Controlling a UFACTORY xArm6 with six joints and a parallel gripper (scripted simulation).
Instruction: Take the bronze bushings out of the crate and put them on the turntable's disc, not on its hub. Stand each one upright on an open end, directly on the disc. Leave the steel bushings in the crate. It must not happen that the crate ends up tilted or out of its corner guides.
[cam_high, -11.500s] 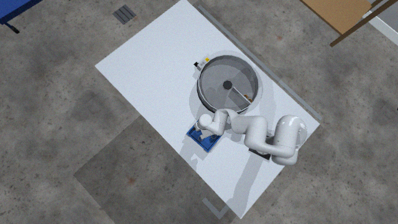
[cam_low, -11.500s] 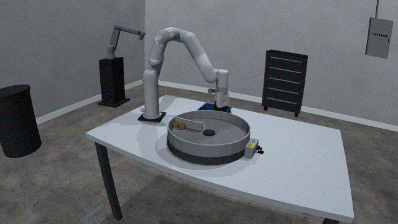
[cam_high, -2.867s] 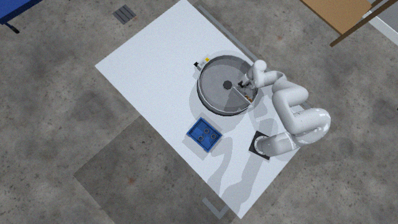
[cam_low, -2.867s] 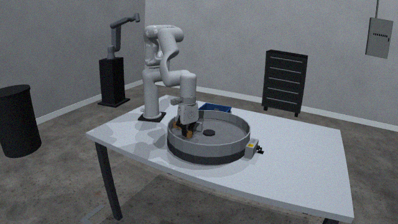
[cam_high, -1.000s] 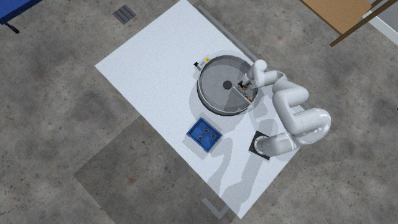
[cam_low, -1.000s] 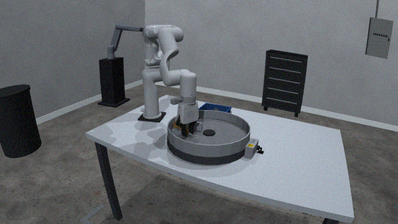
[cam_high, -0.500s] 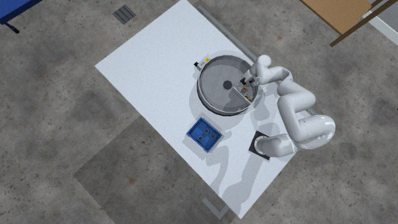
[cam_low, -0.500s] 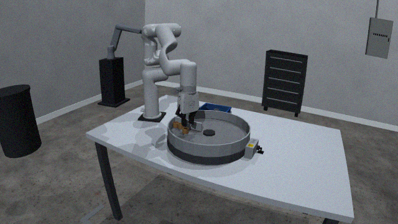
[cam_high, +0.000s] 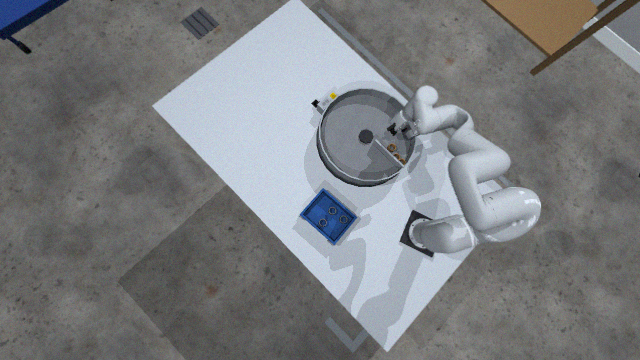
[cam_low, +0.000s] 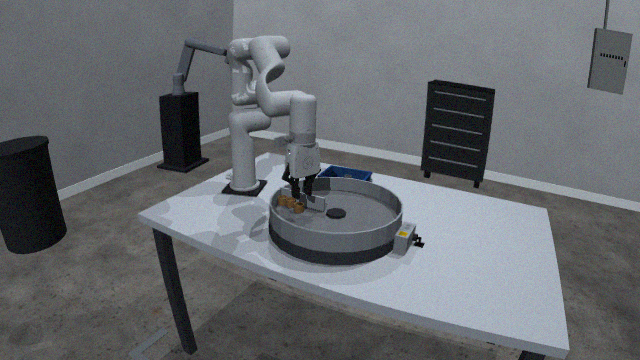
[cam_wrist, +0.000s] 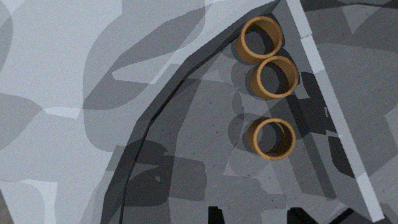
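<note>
Claw, partly spread and empty, could topple the nearest bronze bushing if it swings low.

A third bronze bushing now freestanding.
</note>
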